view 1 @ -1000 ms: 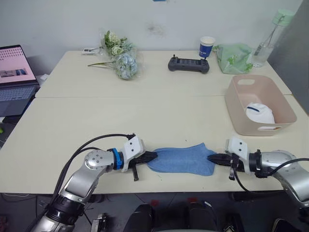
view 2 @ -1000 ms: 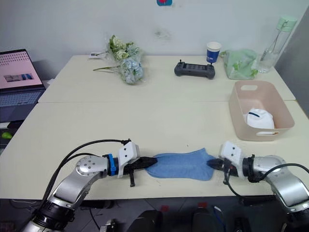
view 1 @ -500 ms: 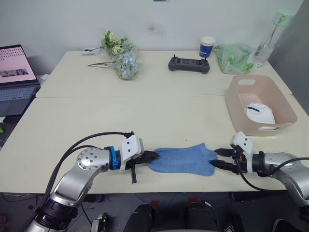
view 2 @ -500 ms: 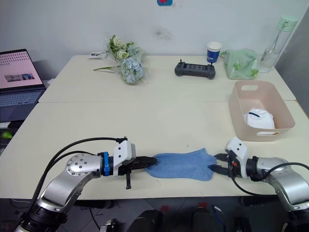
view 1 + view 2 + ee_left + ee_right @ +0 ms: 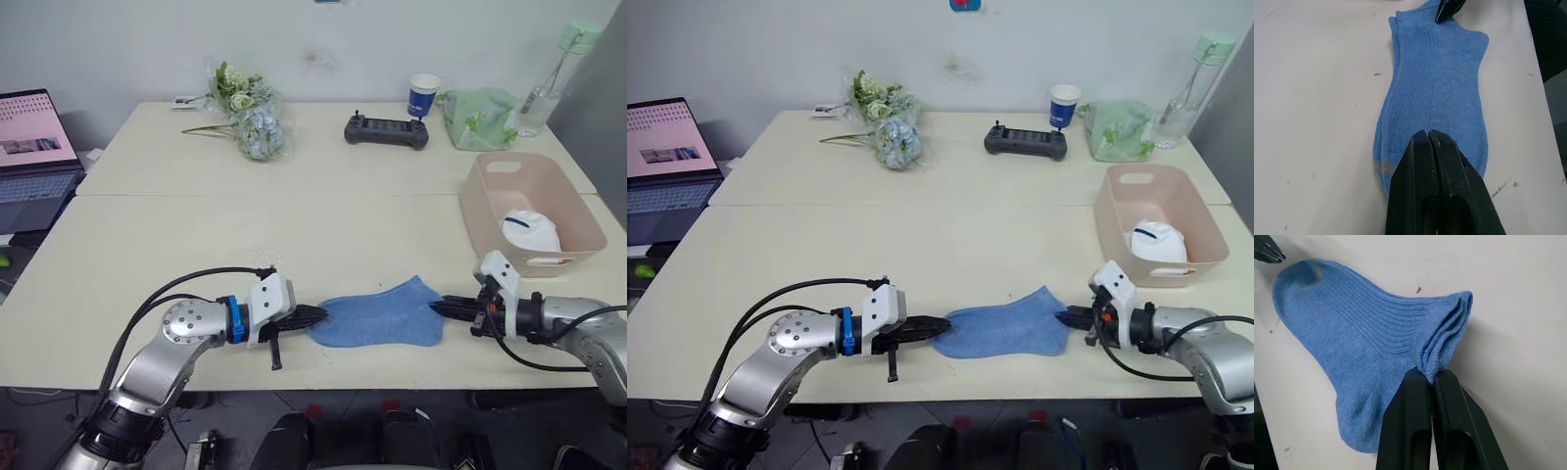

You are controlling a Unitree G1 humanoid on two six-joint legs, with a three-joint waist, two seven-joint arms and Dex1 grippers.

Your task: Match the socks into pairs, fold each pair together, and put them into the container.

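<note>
Change: compared with 0.5 s ago, the right gripper [image 5: 438, 307] has shut on the cuff of the blue socks [image 5: 380, 316]; before, its fingers stood open beside the cuff, and the cuff end now sits a little more toward 12 o'clock on the table.
Blue socks: 2 light blue socks lie stacked as 1 pair, flat near the 6 o'clock edge of the table [image 5: 196, 245], toe toward 9 o'clock and cuff toward 3 o'clock.
Right gripper: closed, pinching both cuff layers together; in the right wrist view the cuff [image 5: 1447, 338] is bunched and lifted at the fingertips.
Left gripper [image 5: 319, 315]: closed, its tips just above the toe end; it neither pins nor pinches the toe.
Reason of the hold: with the cuff end in the right gripper the pair stays aligned, so I judge a fold, cuff over toe, is being prepared.
Container [image 5: 578, 230]: pink tub at 2 o'clock from the pair, well apart; a white sock bundle [image 5: 529, 231] with dark trim already lies inside.
Around: remote controller [image 5: 386, 130], paper cup [image 5: 423, 95], green bag [image 5: 480, 106] and flowers [image 5: 250, 117] toward 12 o'clock, far from the work.
</note>
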